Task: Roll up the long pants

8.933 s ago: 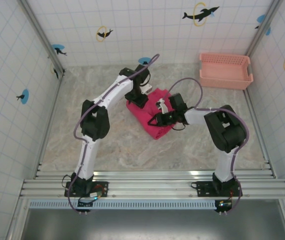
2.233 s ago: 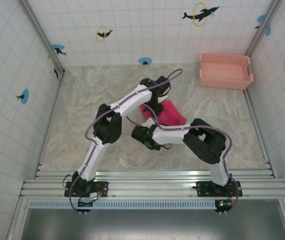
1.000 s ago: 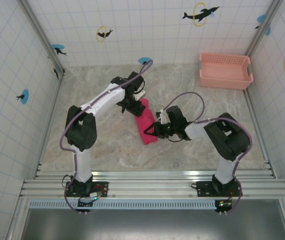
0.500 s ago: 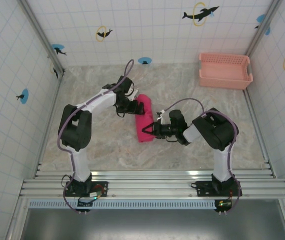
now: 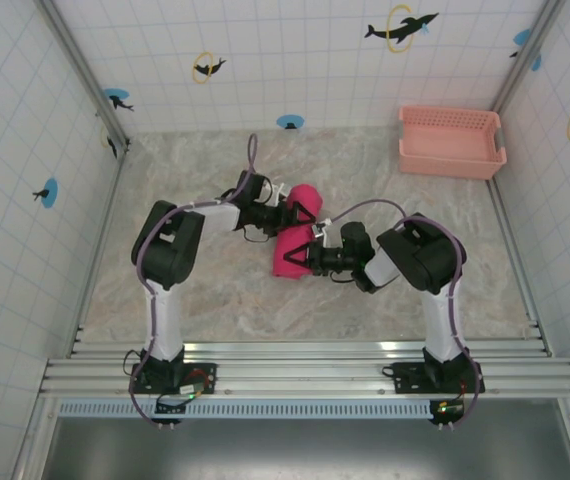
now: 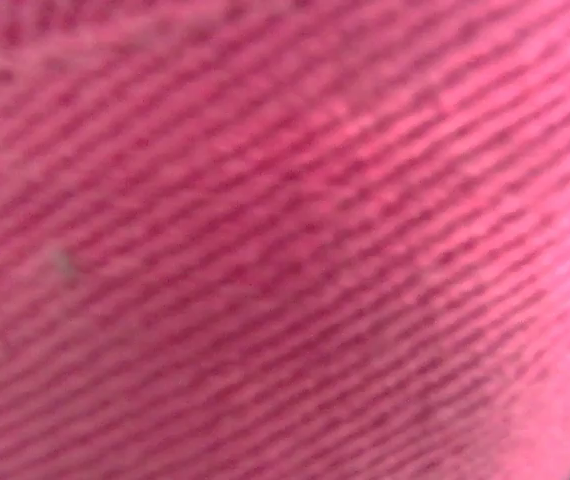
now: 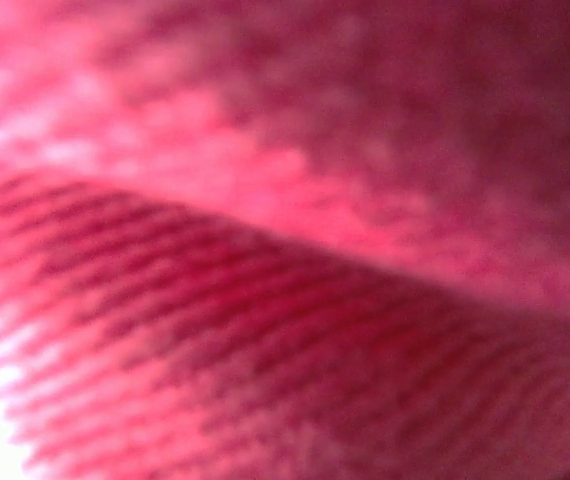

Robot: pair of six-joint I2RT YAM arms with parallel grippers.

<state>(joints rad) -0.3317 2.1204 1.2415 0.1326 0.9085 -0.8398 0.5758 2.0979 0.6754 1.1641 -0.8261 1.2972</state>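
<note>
Marbled table (image 5: 195, 290) — rolled long pants (image 5: 290, 256) mid-surface, pink basket (image 5: 450, 142) far right corner.

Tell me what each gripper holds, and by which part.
Cannot tell. The left gripper meets the far end of the bundled long pants, the right gripper their near end; whether either is clamped on cloth is unclear.

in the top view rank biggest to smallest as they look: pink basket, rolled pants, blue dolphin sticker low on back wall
1. salmon basket
2. rolled long pants
3. blue dolphin sticker, clearly smallest
</note>
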